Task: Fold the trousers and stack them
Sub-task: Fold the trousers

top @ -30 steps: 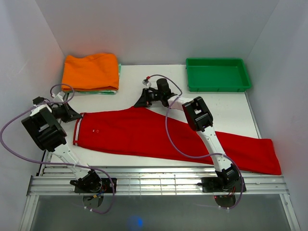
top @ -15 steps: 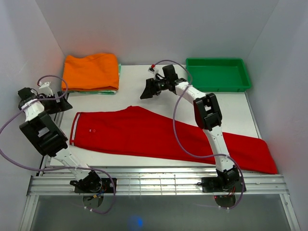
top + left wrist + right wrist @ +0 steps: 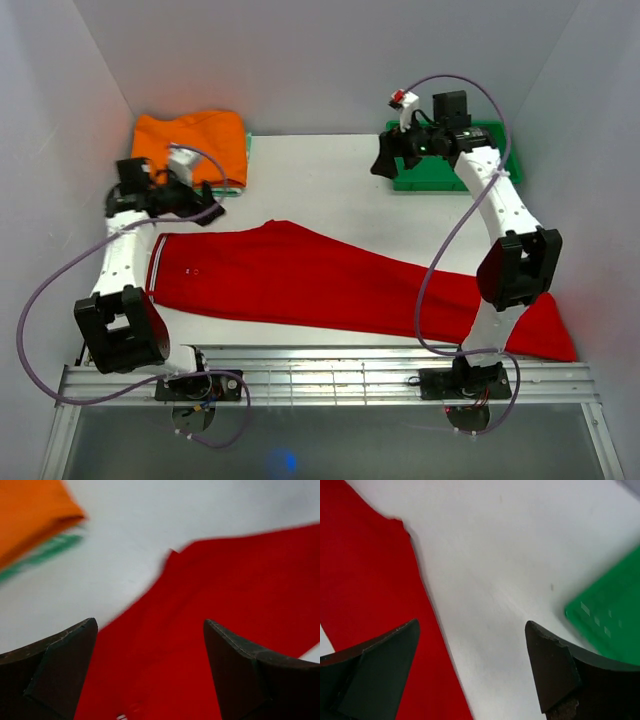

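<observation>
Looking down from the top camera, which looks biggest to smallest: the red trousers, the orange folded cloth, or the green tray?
1. Trousers: by far the largest.
2. Orange cloth and green tray: about alike. The right arm hides part of the tray, so I won't rank these two.

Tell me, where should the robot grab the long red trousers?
Probably the white-striped left end of the bright red soft trousers, coming down from the left: they lie flat and stretched out, so only an edge can be pinched.
</observation>
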{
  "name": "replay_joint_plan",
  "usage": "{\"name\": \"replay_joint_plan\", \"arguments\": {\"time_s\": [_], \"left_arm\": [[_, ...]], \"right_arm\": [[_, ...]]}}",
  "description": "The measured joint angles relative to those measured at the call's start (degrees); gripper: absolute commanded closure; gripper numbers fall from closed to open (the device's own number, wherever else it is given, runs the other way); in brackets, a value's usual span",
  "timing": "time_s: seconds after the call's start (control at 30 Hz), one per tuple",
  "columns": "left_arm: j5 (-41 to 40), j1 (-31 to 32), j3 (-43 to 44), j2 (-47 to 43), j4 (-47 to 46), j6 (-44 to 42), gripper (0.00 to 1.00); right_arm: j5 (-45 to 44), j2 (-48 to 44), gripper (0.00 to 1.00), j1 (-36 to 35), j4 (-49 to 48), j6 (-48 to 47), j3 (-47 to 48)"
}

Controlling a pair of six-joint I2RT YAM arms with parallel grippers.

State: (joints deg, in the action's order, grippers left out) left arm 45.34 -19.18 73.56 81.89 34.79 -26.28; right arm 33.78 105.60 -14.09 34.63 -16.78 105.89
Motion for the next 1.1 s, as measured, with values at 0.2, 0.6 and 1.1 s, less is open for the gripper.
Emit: {"name": "replay_joint_plan", "arguments": {"time_s": [0.2,0.6,1.1], "left_arm": [[-7.96,20.74,-15.1,2.67,1.66,5.07,0.18],[-20.48,15.87,-19.32,11.65,0.39,13.4,0.2],[-14.27,-3.91,-7.26,22.91,4.59,13.84,0.19]], "right_arm": [[-2.45,-8.31,0.05,14.19,15.69,-9.51,-19.26],[-19.15,-11.89,0.15,25.94,20.57,-16.83,-51.71],[-17.57,8.94,0.15,13.53,30.34,-1.49,-29.42]]}}
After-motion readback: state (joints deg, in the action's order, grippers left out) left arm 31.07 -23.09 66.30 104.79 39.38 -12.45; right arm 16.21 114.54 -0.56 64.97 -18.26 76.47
